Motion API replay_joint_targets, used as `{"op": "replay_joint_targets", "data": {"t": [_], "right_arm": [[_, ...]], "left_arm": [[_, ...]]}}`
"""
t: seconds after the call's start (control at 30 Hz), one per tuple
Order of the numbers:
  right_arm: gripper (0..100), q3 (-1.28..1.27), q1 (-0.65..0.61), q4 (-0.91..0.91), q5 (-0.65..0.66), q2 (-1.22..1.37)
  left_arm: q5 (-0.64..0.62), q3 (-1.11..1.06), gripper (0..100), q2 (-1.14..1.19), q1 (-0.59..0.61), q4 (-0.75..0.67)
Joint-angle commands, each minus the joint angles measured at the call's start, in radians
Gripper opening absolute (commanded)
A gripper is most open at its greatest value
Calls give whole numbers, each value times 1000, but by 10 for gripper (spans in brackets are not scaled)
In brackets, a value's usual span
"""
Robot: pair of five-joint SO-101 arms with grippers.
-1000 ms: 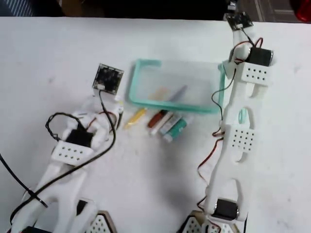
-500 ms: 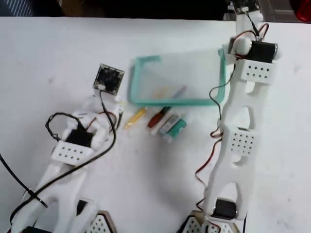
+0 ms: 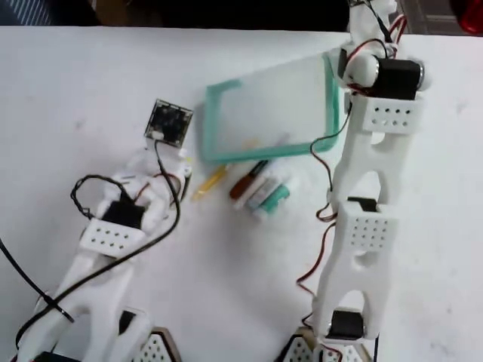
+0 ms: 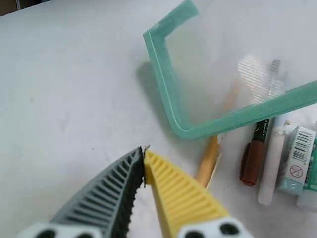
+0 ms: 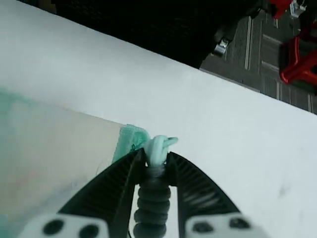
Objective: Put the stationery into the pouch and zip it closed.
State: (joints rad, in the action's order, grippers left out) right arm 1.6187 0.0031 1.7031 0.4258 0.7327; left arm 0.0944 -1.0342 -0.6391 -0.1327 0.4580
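Note:
The translucent pouch (image 3: 279,105) with a teal border hangs tilted, its far right corner lifted and its left end near the table. My right gripper (image 5: 156,156) is shut on the pouch's teal pull loop (image 5: 159,146) at that corner. Two thin items (image 3: 260,142) show faintly through the pouch. On the table in front of it lie a yellow pen (image 3: 210,182), a brown marker (image 3: 247,181), a white stick (image 4: 271,168) and a teal box (image 3: 272,198). My left gripper (image 4: 143,154) is shut with nothing in it, just left of the yellow pen (image 4: 209,161).
The white table (image 3: 90,75) has open room at the left and in the front middle. Its far edge runs just behind the raised pouch corner, with dark floor beyond it. The right arm (image 3: 370,188) stretches along the right side of the stationery.
The right arm has pulled the pouch's right end up and toward the far edge, so the pouch now tilts and uncovers more of the stationery. The left arm has stayed still.

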Motion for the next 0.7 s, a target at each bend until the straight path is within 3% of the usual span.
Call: {"op": "replay_joint_targets", "data": {"t": [0.0, 0.3, 0.67], "right_arm": [[17, 41, -33, 18, -9, -111], [17, 41, -108, 22, -9, -189], [17, 41, -199, 22, -9, -335]], "left_arm": [[6, 14, 110, -8, -12, -29], [6, 34, 128, -8, -5, -17], [-112, 212, 252, -8, 117, 218]]}}
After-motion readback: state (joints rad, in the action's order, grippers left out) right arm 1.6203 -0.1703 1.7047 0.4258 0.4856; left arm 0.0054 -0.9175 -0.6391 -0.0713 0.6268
